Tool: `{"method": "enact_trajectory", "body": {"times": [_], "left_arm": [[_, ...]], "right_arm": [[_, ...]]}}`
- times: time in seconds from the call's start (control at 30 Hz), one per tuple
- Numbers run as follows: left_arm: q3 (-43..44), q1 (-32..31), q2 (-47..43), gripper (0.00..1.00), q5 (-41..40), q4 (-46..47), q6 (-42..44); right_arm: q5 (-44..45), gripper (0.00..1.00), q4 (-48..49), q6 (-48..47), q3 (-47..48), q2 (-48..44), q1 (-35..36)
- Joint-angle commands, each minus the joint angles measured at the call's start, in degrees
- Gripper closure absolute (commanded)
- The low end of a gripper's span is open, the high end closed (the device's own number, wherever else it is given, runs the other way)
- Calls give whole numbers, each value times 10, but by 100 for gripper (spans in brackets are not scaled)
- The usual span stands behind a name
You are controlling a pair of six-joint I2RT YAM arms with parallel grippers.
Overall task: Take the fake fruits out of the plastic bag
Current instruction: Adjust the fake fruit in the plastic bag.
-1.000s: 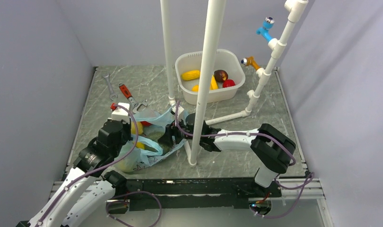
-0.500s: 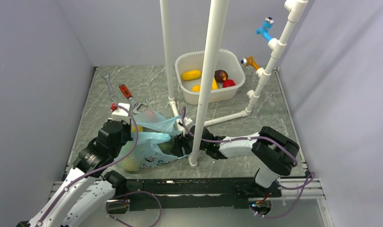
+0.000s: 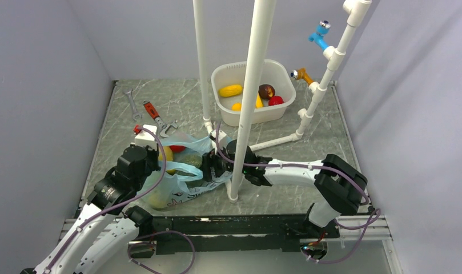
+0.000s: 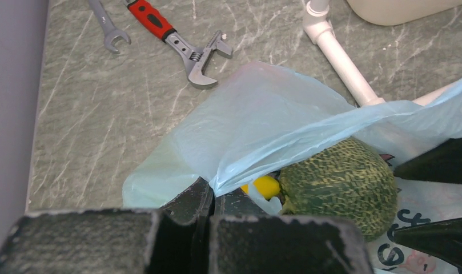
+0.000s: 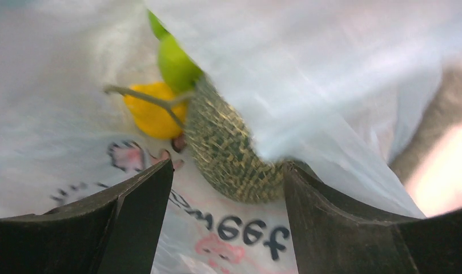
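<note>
While peering into the plastic bag near the table's front left, spotting the dark green fruit lying just inside the mouth, touching a yellow fruit, with a light green fruit tucked behind. Judging the green one light, rigid and slick under its netted skin, likely squirting out of an off-centre pinch, so favouring a hold across its widest middle. Judging the bag thin, soft and clingy, prone to dragging along with anything lifted. Reaching in with the right gripper, jaws spread wide, fingers flanking the green fruit on both sides, gripping nothing yet; not being able to tell whether touching it. Pinching the bag's upper film with the left gripper, fingers closed together on it, propping the mouth open. Noting a red-handled wrench lying beyond the bag, and a white tub well apart at the back.
</note>
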Motion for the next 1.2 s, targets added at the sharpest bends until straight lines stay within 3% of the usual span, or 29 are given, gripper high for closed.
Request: {"method": "enact_trajectory", "body": {"times": [0.0, 0.37, 0.83, 1.07, 1.17], "left_arm": [[6, 3, -2, 100, 35, 25, 10], [6, 2, -1, 100, 35, 24, 12], [8, 3, 3, 100, 31, 25, 16], [7, 2, -2, 100, 31, 27, 15], [7, 2, 1, 100, 33, 28, 16]], "right_arm": [[-27, 27, 42, -5, 73, -2, 16], [-21, 24, -3, -33, 190, 111, 20], [117, 21, -31, -52, 91, 110, -1], [135, 21, 0, -32, 30, 70, -29], [104, 21, 44, -5, -5, 56, -52]]}}
